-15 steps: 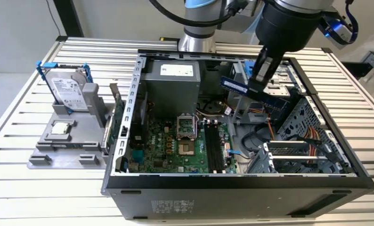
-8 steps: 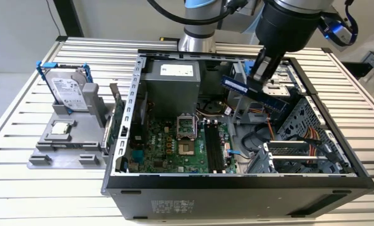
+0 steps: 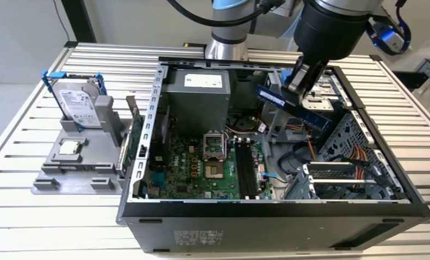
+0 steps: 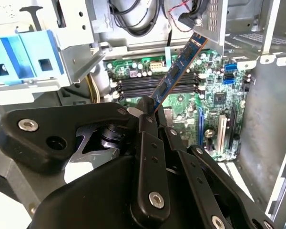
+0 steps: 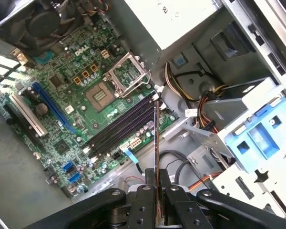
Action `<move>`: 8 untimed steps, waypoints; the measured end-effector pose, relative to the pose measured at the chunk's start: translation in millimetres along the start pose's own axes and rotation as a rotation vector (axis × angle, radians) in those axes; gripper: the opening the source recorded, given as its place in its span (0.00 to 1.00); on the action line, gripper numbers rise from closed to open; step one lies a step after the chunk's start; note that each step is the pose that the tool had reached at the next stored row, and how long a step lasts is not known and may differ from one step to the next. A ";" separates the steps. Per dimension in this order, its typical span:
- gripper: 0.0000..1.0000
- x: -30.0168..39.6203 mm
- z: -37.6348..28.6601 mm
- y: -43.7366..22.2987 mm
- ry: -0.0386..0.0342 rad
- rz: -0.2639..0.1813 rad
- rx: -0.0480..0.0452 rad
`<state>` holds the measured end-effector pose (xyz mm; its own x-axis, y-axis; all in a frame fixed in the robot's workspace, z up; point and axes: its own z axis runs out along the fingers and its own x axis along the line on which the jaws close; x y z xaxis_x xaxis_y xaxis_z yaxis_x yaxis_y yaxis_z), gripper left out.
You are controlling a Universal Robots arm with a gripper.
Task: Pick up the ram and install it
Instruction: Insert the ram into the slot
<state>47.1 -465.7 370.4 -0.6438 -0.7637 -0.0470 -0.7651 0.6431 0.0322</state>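
The ram is a slim dark-blue stick held tilted in the air above the open computer case, over its far right part in the exterior view. My gripper is shut on its middle. In the second wrist view the ram sticks out from the gripper over the motherboard. The first wrist view has the ram edge-on, rising from the gripper. Below it lie the black memory slots, with no stick in them.
The case's metal rim surrounds the green motherboard. A grey power supply stands at the back and a drive cage on the exterior view's right. Outside the case, a grey stand holds a hard drive and a processor chip.
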 end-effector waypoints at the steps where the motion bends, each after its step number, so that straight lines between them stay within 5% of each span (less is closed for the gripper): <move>1: 0.00 0.0 0.0 0.0 -0.0003 0.010 0.0005; 8: 0.00 0.1 0.0 0.2 -0.0024 0.078 0.0037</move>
<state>46.9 -465.7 370.4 -0.7015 -0.7111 -0.0469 -0.7126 0.7008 0.0321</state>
